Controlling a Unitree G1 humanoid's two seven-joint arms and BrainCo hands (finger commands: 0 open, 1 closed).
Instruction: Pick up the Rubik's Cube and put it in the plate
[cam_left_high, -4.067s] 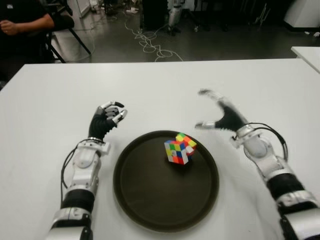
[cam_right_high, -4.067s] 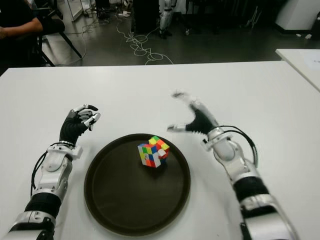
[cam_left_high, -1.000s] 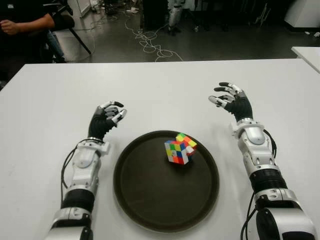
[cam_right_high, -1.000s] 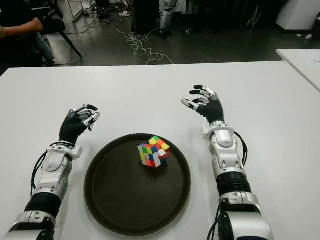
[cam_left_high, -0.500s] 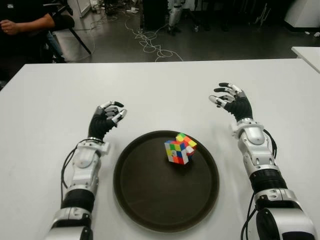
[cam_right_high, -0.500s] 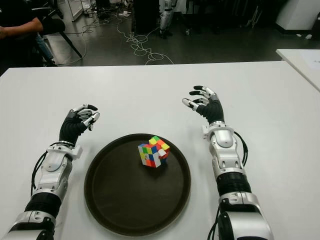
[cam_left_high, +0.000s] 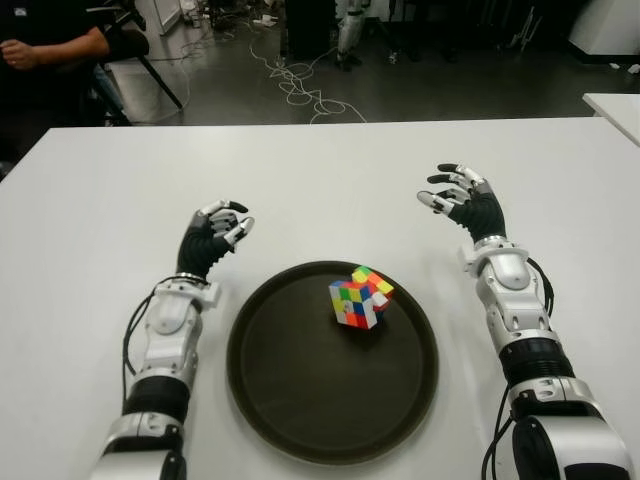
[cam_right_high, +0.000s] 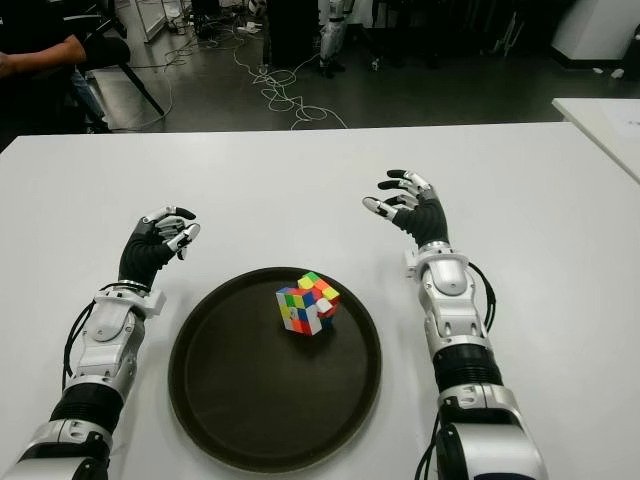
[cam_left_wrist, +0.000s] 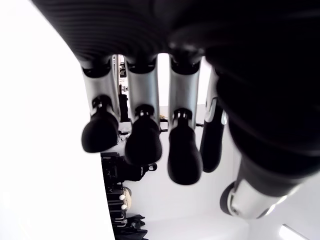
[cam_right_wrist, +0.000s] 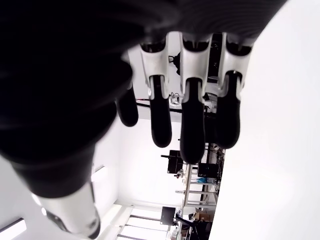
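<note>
Right hand (cam_left_high: 468, 203): above the white table (cam_left_high: 320, 180), beyond and to the right of the plate; fingers loosely spread and gently bent, palm empty; forearm runs back toward the near right edge.
Left hand (cam_left_high: 208, 240): above the table just left of the plate's far rim; fingers well curled, nearly closed, grasping nothing; forearm extends to the near left.
Plate (cam_left_high: 290, 400): round, dark brown, shallow rim, flat on the table between the two forearms.
Contents: one Rubik's Cube (cam_left_high: 358, 297), scrambled colours, tilted on an edge, sitting in the far half of the plate, right of centre. Clear of both hands.
Background: person (cam_left_high: 45, 45) seated beyond the far left corner; cables (cam_left_high: 300, 85) on the dark floor.
</note>
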